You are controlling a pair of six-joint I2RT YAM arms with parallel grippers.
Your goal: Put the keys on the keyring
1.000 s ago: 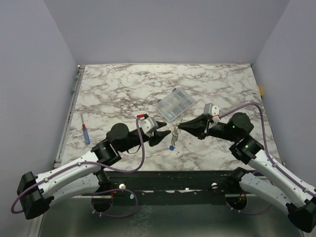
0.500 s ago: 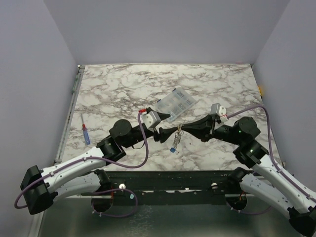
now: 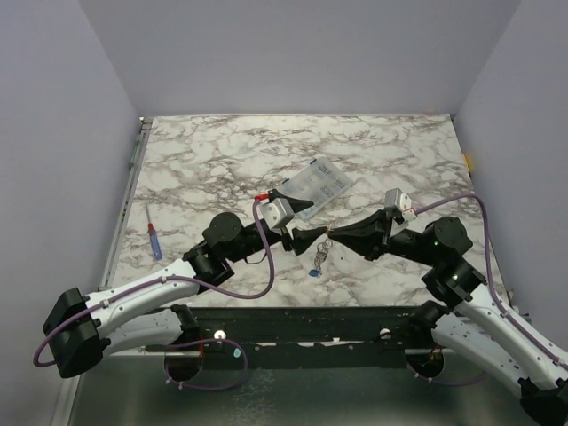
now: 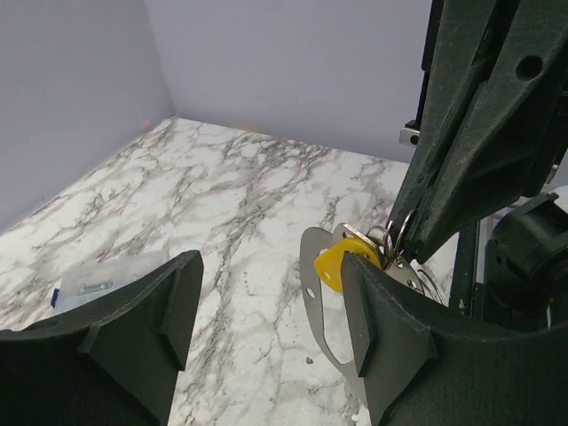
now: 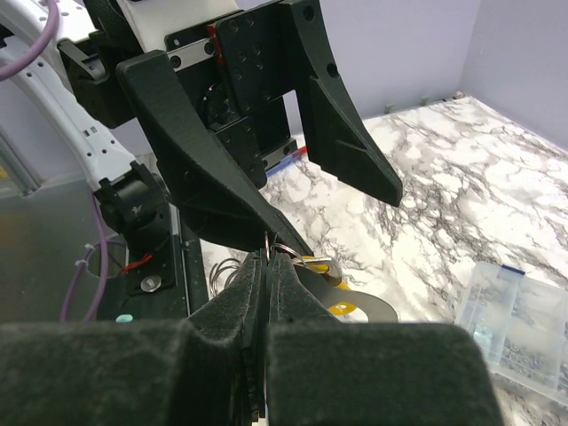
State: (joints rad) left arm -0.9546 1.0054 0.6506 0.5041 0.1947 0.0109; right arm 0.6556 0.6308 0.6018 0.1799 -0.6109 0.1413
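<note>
My right gripper (image 3: 331, 232) is shut on the thin silvery keyring (image 3: 321, 248) and holds it above the table at front centre. In the right wrist view the ring (image 5: 269, 251) sticks out between my shut fingertips (image 5: 269, 266). The yellow key (image 4: 340, 264) and a flat grey metal tag (image 4: 310, 282) hang by the ring; the yellow key also shows in the right wrist view (image 5: 343, 309). My left gripper (image 3: 306, 224) is open, and its right finger (image 4: 390, 337) touches the yellow key. The blue key (image 3: 315, 272) is below the ring; I cannot tell whether it hangs or lies on the table.
A clear plastic compartment box (image 3: 324, 182) lies just behind the grippers, also in the left wrist view (image 4: 98, 282). A blue-handled, red-tipped screwdriver (image 3: 154, 240) lies at the table's left edge. The marble table (image 3: 222, 151) ends at walls on three sides.
My left gripper has moved right and up to the ring and opened beside it. My right gripper has shifted right and higher with the ring. The blue key sits slightly lower.
</note>
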